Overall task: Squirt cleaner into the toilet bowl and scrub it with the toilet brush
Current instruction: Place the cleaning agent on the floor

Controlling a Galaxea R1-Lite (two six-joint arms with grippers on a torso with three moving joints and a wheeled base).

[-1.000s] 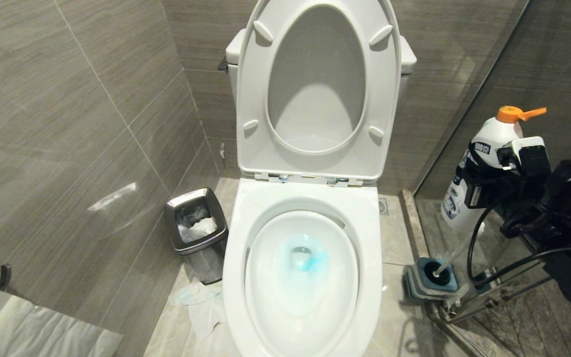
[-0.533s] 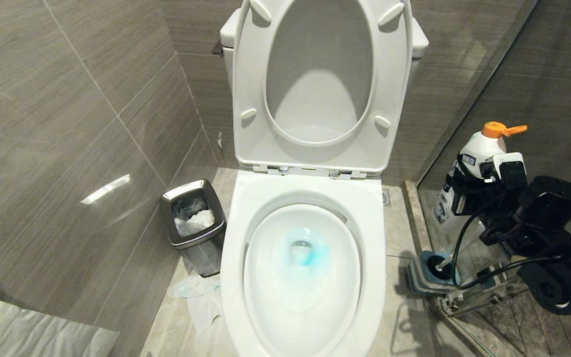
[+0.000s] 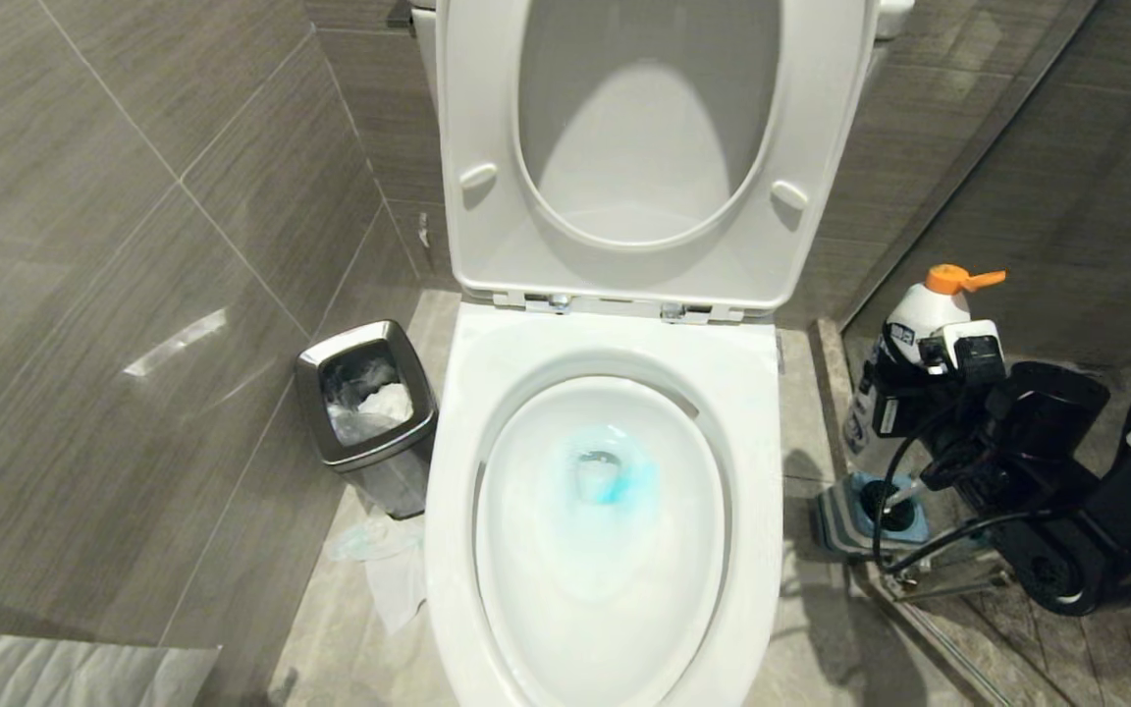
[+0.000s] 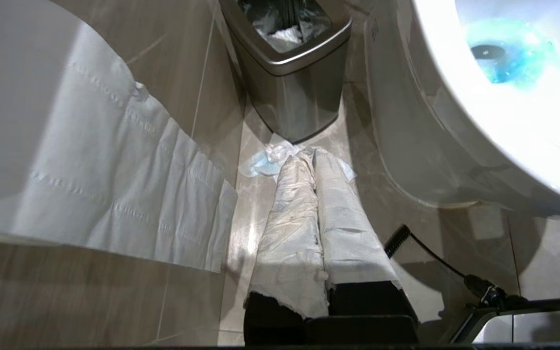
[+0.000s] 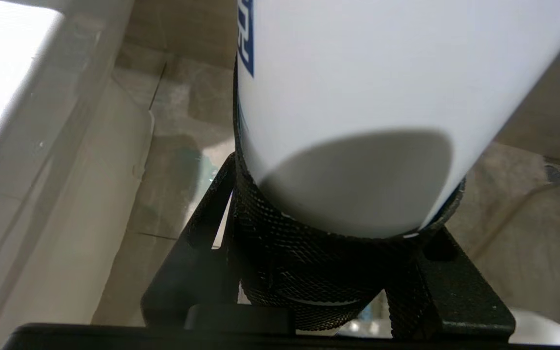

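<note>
Teal-blue cleaner (image 3: 615, 478) pools in the toilet bowl (image 3: 605, 530); right gripper (image 3: 904, 393) fingers clasp the white cleaner bottle (image 3: 909, 324); left gripper (image 4: 315, 194) fingers are closed, empty.

The tiled floor (image 3: 801, 432) carries the toilet bowl (image 3: 762, 412), waste bin (image 3: 366, 417), brush holder (image 3: 845, 520) and seemingly crumpled tissue (image 3: 384, 560).

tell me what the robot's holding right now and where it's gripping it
The right end effector holds a white plastic cleaner bottle with an orange cap, clamped around its body below the neck. The left end effector, fingers wrapped in white paper, is shut on nothing.
</note>
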